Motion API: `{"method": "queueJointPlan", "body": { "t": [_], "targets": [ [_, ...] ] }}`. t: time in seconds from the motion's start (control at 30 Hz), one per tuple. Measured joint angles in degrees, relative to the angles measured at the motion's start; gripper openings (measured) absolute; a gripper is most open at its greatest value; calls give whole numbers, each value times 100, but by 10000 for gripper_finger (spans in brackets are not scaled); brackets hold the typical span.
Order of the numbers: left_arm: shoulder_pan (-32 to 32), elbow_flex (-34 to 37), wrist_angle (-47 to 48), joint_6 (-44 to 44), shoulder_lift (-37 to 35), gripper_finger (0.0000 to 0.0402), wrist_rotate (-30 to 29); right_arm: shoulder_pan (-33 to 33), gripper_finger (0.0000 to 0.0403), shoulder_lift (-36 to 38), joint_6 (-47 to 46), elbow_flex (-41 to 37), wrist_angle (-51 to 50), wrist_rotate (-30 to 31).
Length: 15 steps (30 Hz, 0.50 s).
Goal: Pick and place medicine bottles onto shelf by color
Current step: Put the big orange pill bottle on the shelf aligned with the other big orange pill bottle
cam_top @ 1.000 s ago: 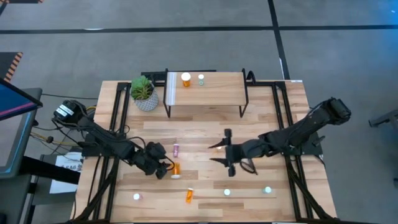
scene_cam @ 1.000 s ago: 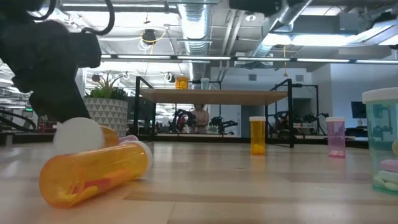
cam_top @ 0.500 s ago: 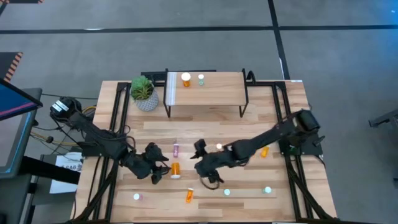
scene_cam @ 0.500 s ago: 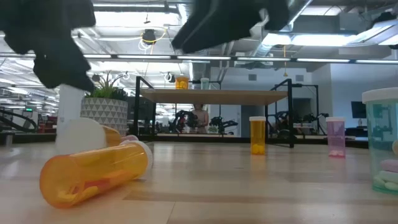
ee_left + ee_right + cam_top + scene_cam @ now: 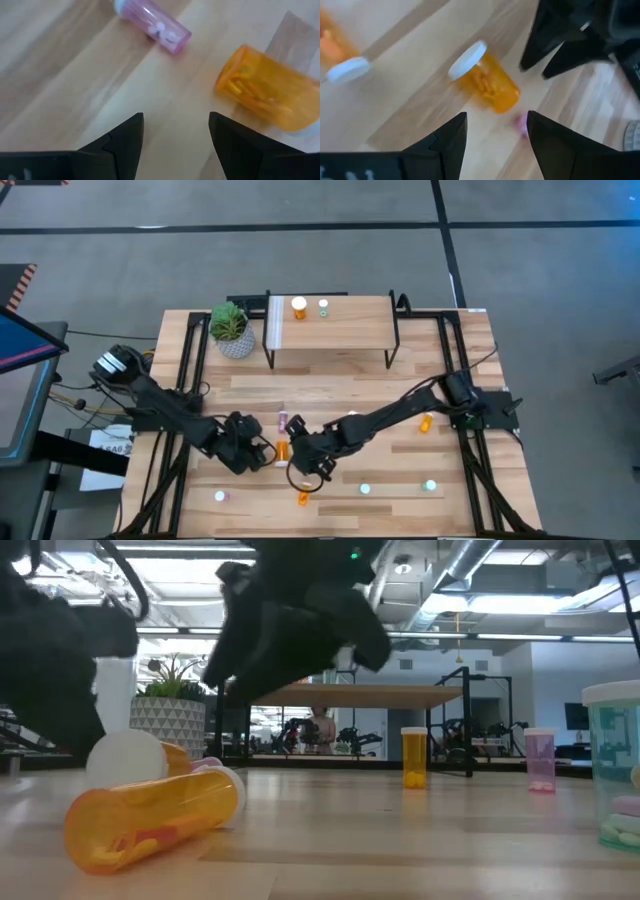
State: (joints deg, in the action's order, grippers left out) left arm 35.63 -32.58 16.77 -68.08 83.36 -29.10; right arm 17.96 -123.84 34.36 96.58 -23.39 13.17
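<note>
Moved: right gripper (image 5: 305,465) has swept across the table from its own side toward the middle, and now hangs just beside the tipped orange bottle (image 5: 283,451).
Right gripper: jaws spread apart with nothing between them; its wrist view looks straight past both fingers at the orange bottle (image 5: 485,78), white cap toward the camera.
Left gripper: left gripper (image 5: 262,452) sits on the other side of that same bottle, jaws parted and empty; it has barely shifted over the last second.
Crowding: both grippers now flank one bottle, and the left one's fingers show close by in the right wrist view — I'd say only one arm should take it.
Neighbours: a pink bottle (image 5: 283,421) lies on its side just beyond the orange one; a second orange bottle (image 5: 304,496) lies near the front edge.
Still loose: an upright orange bottle (image 5: 426,423) on the right side, and small capped bottles along the front, including one (image 5: 430,485) and another (image 5: 219,496).
Shelf: shelf (image 5: 350,332) at the back carries an orange bottle (image 5: 299,307) and a teal-green one (image 5: 323,307).
Progress: two shelved, most still on the table — early going, and a grasp of the tipped orange bottle looks like the next step.
</note>
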Motion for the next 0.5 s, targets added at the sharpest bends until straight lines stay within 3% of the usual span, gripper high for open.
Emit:
{"method": "queueJointPlan", "body": {
  "t": [0.23, 0.5],
  "targets": [
    [-445, -114, -1298, 753, 794, 212, 70, 0, 230, -225, 35, 164, -390, 2],
    [-684, -461, -1860, 1963, 890, 212, 325, 0, 230, -395, 347, 170, -474, 55]
  ]
}}
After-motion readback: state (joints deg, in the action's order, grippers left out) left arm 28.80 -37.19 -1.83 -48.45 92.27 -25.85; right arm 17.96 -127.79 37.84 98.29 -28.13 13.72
